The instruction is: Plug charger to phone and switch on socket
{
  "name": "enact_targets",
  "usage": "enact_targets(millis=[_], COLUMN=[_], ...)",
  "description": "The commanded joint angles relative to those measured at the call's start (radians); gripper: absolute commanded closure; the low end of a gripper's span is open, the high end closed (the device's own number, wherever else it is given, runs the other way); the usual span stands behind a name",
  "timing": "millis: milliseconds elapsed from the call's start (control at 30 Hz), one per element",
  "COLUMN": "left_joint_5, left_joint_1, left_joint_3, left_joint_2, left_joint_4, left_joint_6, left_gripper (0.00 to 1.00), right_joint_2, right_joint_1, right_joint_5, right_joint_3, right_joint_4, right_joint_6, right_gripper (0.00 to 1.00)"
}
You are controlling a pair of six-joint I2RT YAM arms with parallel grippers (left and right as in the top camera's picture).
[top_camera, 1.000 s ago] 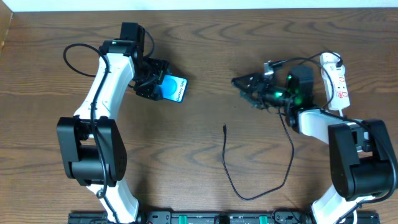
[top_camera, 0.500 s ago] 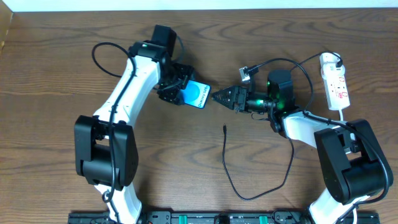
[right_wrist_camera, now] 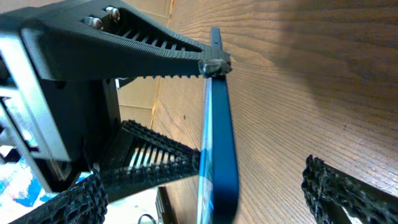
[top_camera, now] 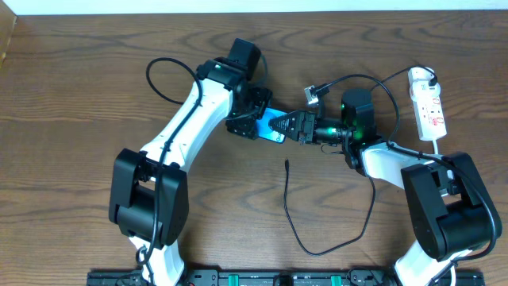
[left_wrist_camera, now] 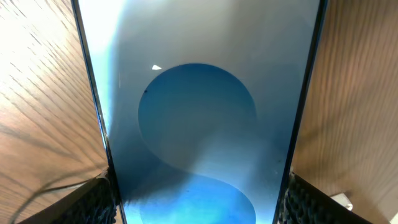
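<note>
The phone (top_camera: pixel 273 128), with its blue screen, is held above the table's middle by my left gripper (top_camera: pixel 252 122), which is shut on its sides. In the left wrist view the screen (left_wrist_camera: pixel 199 112) fills the frame between the fingers (left_wrist_camera: pixel 199 202). My right gripper (top_camera: pixel 286 125) is open, and the phone's free end lies between its fingers without touching them. The right wrist view shows the phone edge-on (right_wrist_camera: pixel 219 130) between those fingers (right_wrist_camera: pixel 211 199). The charger's plug tip (top_camera: pixel 286 165) lies on the table just below the phone, and its thin cable (top_camera: pixel 317 252) loops down and right. The socket (top_camera: pixel 429 107) lies at the far right.
The table is brown wood (top_camera: pixel 79 119). Thick black robot cables arch above the right arm (top_camera: pixel 373 79) and beside the left arm (top_camera: pixel 159 67). The left arm's white links (top_camera: pixel 186 123) slant across the left middle. A rail (top_camera: pixel 262 278) runs along the front edge.
My left arm has swung right, carrying the phone, until its end came between my right gripper's open fingers. My right gripper first reached left, then held still.
</note>
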Motion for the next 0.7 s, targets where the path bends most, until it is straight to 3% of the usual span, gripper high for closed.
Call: enact_targets(millis=[0, 133, 367, 500, 667], left_joint_5=[0.002, 0.002, 0.001, 0.001, 0.001], left_joint_1=[-0.027, -0.058, -0.076, -0.077, -0.077], left_joint_3=[0.002, 0.002, 0.002, 0.002, 0.002], left_joint_2=[-0.02, -0.02, -0.02, -0.02, -0.02], left_joint_4=[0.024, 0.038, 0.053, 0.056, 0.056], left_joint_6=[-0.039, -0.059, -0.069, -0.076, -0.076], left_gripper=[0.92, 0.93, 0.93, 0.93, 0.93], right_joint_2=[0.002, 0.002, 0.002, 0.002, 0.002], right_joint_1=[0.014, 0.014, 0.014, 0.014, 0.014], right_joint_5=[-0.003, 0.006, 0.032, 0.039, 0.043], right_joint_3=[0.01, 0.01, 0.01, 0.01, 0.01], right_joint_4=[0.0, 0.0, -0.002, -0.004, -0.003], right_joint_6=[-0.027, -0.033, -0.033, -0.033, -0.033], right_gripper=[0.04, 0.12, 0.4, 0.67, 0.75])
